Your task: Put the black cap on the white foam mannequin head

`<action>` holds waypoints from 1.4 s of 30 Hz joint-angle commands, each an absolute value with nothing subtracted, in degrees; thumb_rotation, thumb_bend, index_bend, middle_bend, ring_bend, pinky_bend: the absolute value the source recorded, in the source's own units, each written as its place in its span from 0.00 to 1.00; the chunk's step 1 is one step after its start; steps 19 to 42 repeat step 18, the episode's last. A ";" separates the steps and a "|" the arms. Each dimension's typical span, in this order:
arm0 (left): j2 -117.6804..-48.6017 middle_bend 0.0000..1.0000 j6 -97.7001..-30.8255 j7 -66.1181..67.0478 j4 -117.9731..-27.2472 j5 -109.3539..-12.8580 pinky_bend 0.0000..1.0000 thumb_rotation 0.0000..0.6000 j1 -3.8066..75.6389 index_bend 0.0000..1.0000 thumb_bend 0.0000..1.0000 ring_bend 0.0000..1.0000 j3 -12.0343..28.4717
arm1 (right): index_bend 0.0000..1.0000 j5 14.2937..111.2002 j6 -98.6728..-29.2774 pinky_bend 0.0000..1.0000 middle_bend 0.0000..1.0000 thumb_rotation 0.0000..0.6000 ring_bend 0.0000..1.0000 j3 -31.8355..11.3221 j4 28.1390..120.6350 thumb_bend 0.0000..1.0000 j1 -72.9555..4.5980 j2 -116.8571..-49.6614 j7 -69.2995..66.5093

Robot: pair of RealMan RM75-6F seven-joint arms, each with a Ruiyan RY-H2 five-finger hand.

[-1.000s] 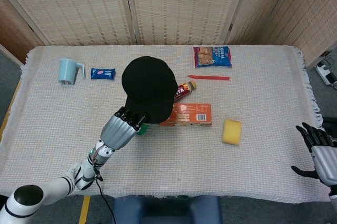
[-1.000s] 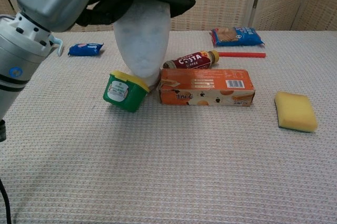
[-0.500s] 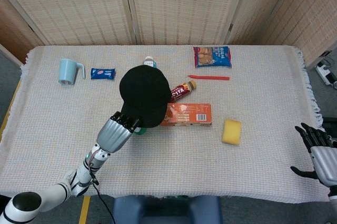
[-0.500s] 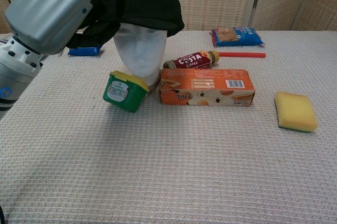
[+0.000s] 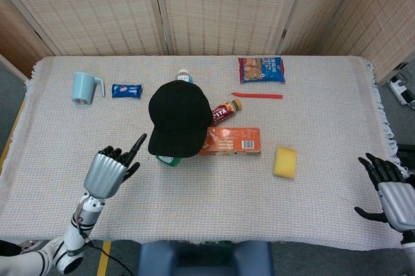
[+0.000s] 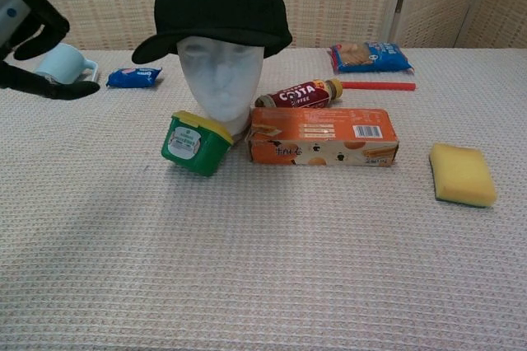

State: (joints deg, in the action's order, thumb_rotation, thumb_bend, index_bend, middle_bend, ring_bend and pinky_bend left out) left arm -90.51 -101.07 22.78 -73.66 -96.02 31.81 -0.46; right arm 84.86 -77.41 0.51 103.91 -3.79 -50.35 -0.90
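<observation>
The black cap (image 5: 178,118) (image 6: 218,5) sits on the white foam mannequin head (image 6: 221,81), its brim pointing toward me and covering the head from above. My left hand (image 5: 110,169) (image 6: 33,25) is off to the left of the cap, apart from it, index finger stretched out, the other fingers bent, and holding nothing. At the table's right front edge my right hand (image 5: 389,188) stays with fingers apart and nothing in it; the chest view does not show it.
A green tub (image 6: 194,143) and an orange box (image 6: 324,137) lie against the mannequin's base, a coffee bottle (image 6: 298,94) behind them. A yellow sponge (image 6: 462,174), a blue snack bag (image 5: 261,69), a red straw (image 5: 257,96), a blue mug (image 5: 84,87) and a small blue packet (image 5: 126,90) are spread around.
My left hand has let go of the cap and pulled back to the left and toward me. The cap has settled onto the mannequin head. The right hand has barely moved.
</observation>
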 commanded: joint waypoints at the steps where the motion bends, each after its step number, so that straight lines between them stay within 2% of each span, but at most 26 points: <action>1: -78.39 0.68 -95.58 19.47 -85.35 -88.69 0.67 1.00 24.36 0.00 0.07 0.57 -5.83 | 0.00 85.23 -77.46 0.00 0.00 1.00 0.00 0.72 104.03 0.07 -3.74 -50.42 -0.75; 2: -76.07 0.56 -94.00 18.18 -87.28 -87.22 0.55 1.00 23.55 0.01 0.07 0.45 -6.74 | 0.00 85.37 -77.49 0.00 0.00 1.00 0.00 0.78 104.06 0.07 -3.73 -50.45 -0.68; 5: -68.41 0.25 -87.72 12.75 -93.70 -81.73 0.26 1.00 21.23 0.06 0.07 0.17 -9.75 | 0.00 85.96 -77.83 0.00 0.00 1.00 0.00 0.86 104.09 0.07 -3.69 -50.86 -0.31; 8: -64.32 0.14 -85.87 8.43 -95.70 -78.64 0.15 1.00 18.70 0.09 0.07 0.07 -10.86 | 0.00 86.47 -79.51 0.00 0.00 1.00 0.00 0.30 103.53 0.07 -3.41 -52.28 -0.22; 13: -67.18 0.09 -94.41 7.61 -89.09 -76.95 0.08 1.00 11.46 0.11 0.07 0.01 -8.45 | 0.00 87.72 -82.46 0.00 0.00 1.00 0.00 -0.28 101.85 0.07 -2.67 -54.63 0.07; 18: -66.21 0.06 -95.11 5.48 -88.75 -78.34 0.05 1.00 9.88 0.12 0.08 0.00 -6.78 | 0.00 87.59 -82.21 0.00 0.00 1.00 0.00 -0.27 101.33 0.07 -2.79 -55.64 1.21; 42: -66.21 0.06 -95.11 5.48 -88.75 -78.34 0.05 1.00 9.88 0.12 0.08 0.00 -6.78 | 0.00 87.59 -82.21 0.00 0.00 1.00 0.00 -0.27 101.33 0.07 -2.79 -55.64 1.21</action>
